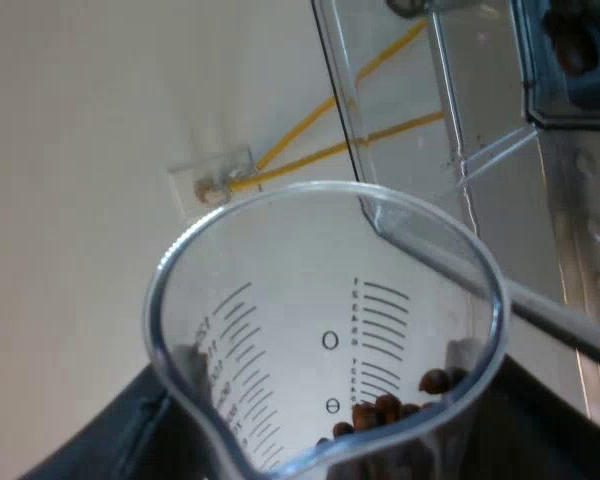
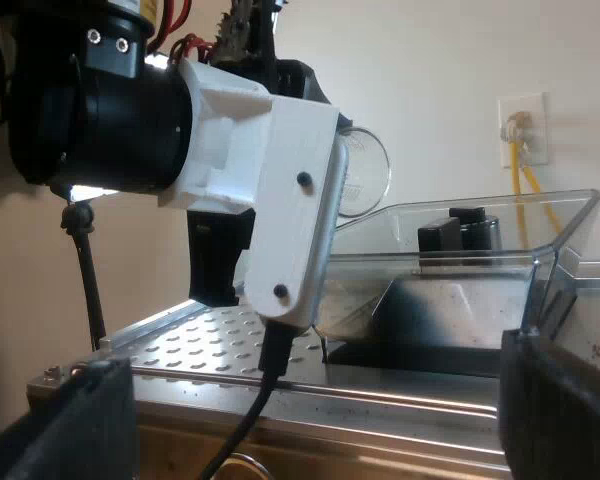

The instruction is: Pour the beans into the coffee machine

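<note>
Since the left gripper (image 1: pixel 320 455) is closed on the measuring glass (image 1: pixel 330 330), with a dark finger pressed to its wall on either side, the pour is judged to be only about to start. With the glass's mouth read as a dial, the beans (image 1: pixel 390 410) are seen toward five o'clock, deep in the glass near its bottom, and the spout toward seven. From that mouth the clear hopper (image 1: pixel 420 100) is found toward one o'clock, its edge passing just behind the rim. From the other arm, the glass (image 2: pixel 365 170) is seen tipped just above the near edge of the hopper (image 2: pixel 460 250), atop the espresso machine (image 2: pixel 200 345). The right gripper (image 2: pixel 320 420) is spread wide and nothing is held in it. A steeper tilt is called for next, so that the beans are slid over the rim into the hopper and not beside it.
</note>
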Robot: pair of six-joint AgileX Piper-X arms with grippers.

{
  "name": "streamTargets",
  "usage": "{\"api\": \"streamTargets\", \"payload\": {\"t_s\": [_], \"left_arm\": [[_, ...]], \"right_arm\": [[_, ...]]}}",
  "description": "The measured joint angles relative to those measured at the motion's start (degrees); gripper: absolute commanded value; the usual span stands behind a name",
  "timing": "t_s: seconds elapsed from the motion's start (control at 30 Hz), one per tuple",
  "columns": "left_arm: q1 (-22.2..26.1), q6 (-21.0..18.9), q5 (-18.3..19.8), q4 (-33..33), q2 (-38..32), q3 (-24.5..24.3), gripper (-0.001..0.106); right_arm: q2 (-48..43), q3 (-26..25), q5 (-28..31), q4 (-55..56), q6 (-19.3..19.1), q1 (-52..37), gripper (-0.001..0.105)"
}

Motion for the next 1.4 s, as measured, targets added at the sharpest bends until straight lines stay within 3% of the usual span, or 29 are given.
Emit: {"api": "streamTargets", "payload": {"t_s": [0.13,0.3,0.47,0.63,1.4], "left_arm": [[0.0,3.4,2.7,0.0,0.0,0.0,0.028],[0.0,5.3,3.5,0.0,0.0,0.0,0.028],[0.0,14.5,3.5,0.0,0.0,0.0,0.028],[0.0,19.6,3.5,0.0,0.0,0.0,0.028],[0.0,20.2,3.9,0.0,0.0,0.0,0.028]], "right_arm": [[0.0,0.0,0.0,0.0,0.0,0.0,0.078],[0.0,0.0,0.0,0.0,0.0,0.0,0.078],[0.0,0.0,0.0,0.0,0.0,0.0,0.078],[0.0,0.0,0.0,0.0,0.0,0.0,0.078],[0.0,0.0,0.0,0.0,0.0,0.0,0.078]]}}
